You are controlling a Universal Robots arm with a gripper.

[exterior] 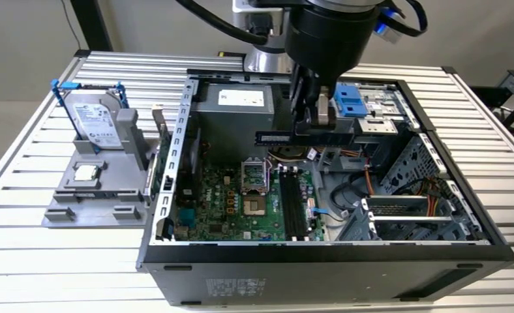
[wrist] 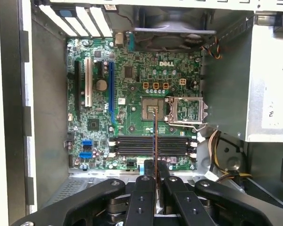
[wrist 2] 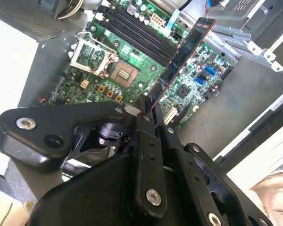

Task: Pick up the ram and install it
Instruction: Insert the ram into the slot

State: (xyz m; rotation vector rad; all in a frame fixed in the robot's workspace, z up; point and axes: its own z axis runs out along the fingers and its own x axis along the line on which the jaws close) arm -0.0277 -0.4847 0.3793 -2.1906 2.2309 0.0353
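The gripper (exterior: 314, 134) is closed on the ram (exterior: 285, 137), pinching it near the middle so that the stick juts level toward the exterior view's left and right. It hangs inside the open computer case (exterior: 327, 261), above the motherboard (exterior: 231, 202) and apart from the empty black memory slots (exterior: 293, 205). In the first wrist view the ram (wrist: 154, 136) appears edge-on, crossing over those slots (wrist: 132, 146) near the open processor socket (wrist: 153, 108). At the exterior view's left, a hard drive (exterior: 96, 117) and a processor chip (exterior: 85, 172) sit on a grey fixture (exterior: 92, 208).

The motherboard (wrist: 132, 89) is green, the gripper (wrist: 154, 165) black, the ram (wrist 2: 181, 59) dark blue.
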